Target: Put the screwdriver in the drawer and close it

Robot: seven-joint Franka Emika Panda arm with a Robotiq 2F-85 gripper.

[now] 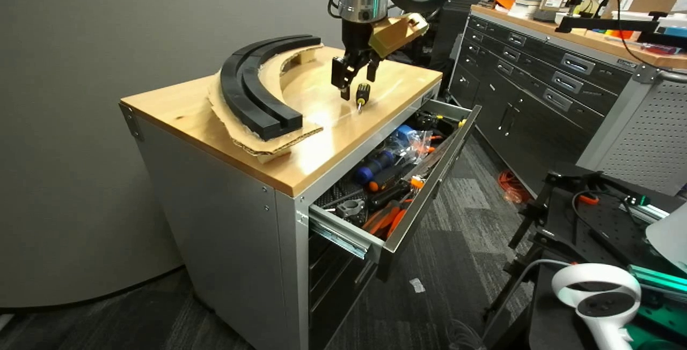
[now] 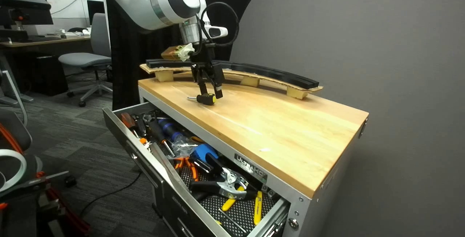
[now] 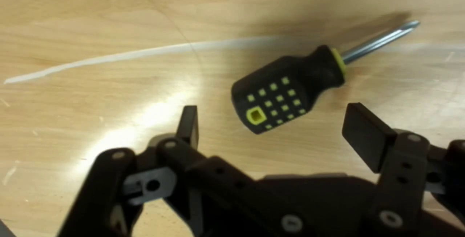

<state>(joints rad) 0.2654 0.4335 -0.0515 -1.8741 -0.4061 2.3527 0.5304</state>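
Note:
The screwdriver (image 3: 287, 88) is short and stubby, with a black handle, yellow-green squares and a bare metal shaft. It lies on the wooden top near the drawer side, and shows in both exterior views (image 1: 363, 92) (image 2: 206, 99). My gripper (image 3: 272, 128) is open and empty. In the wrist view the handle lies ahead of the gap between the fingertips, apart from both. In both exterior views the gripper (image 1: 358, 85) (image 2: 211, 91) points down just above and beside the handle. The drawer (image 1: 424, 199) is pulled out below the top's edge; it also shows here (image 2: 163, 182).
A large black arc-shaped piece (image 1: 257, 81) rests on raised cardboard along the back of the wooden top (image 2: 276, 135). The drawer holds many tools, including orange-handled pliers (image 2: 189, 166) and a clamp (image 2: 230, 186). A dark tool chest (image 1: 536, 81) stands across the aisle.

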